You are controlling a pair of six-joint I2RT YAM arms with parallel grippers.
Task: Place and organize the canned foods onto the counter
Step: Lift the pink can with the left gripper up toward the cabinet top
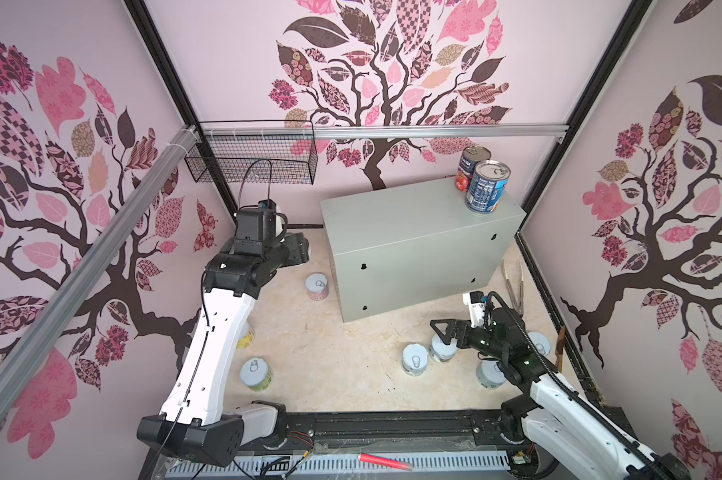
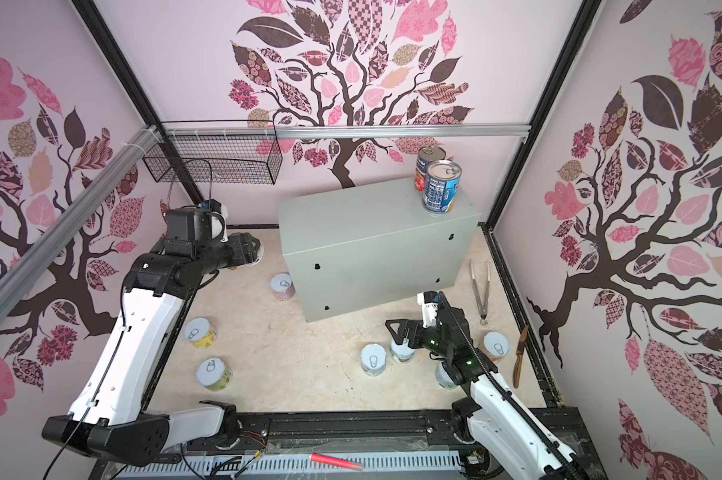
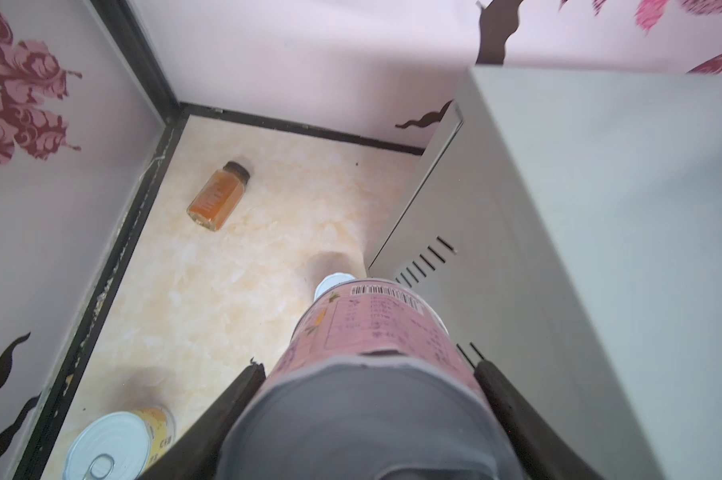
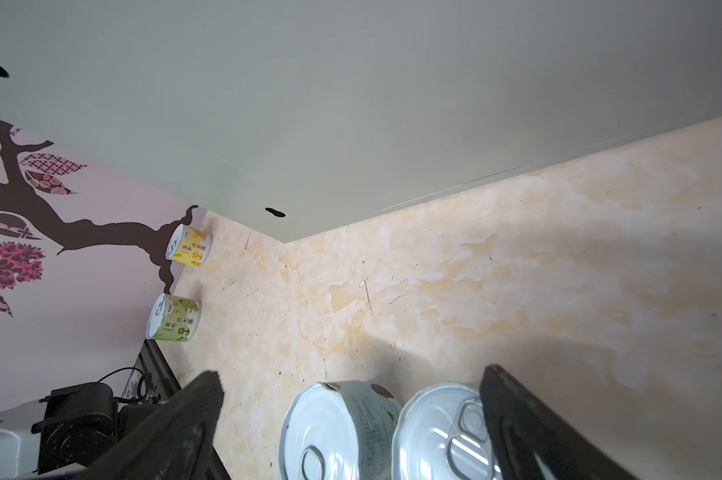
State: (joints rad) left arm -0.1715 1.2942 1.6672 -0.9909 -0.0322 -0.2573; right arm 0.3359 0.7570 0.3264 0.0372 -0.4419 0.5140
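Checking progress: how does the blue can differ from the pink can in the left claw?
The blue can stands upright on the counter; the pink can is gripped by the left claw, beside the counter, not on it. The blue can's lid is bare metal; the pink can's looks white. Both are cylindrical labelled cans.

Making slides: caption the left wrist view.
Left pincer grips a pink-labelled can beside the grey counter, an amber bottle on the floor beyond.
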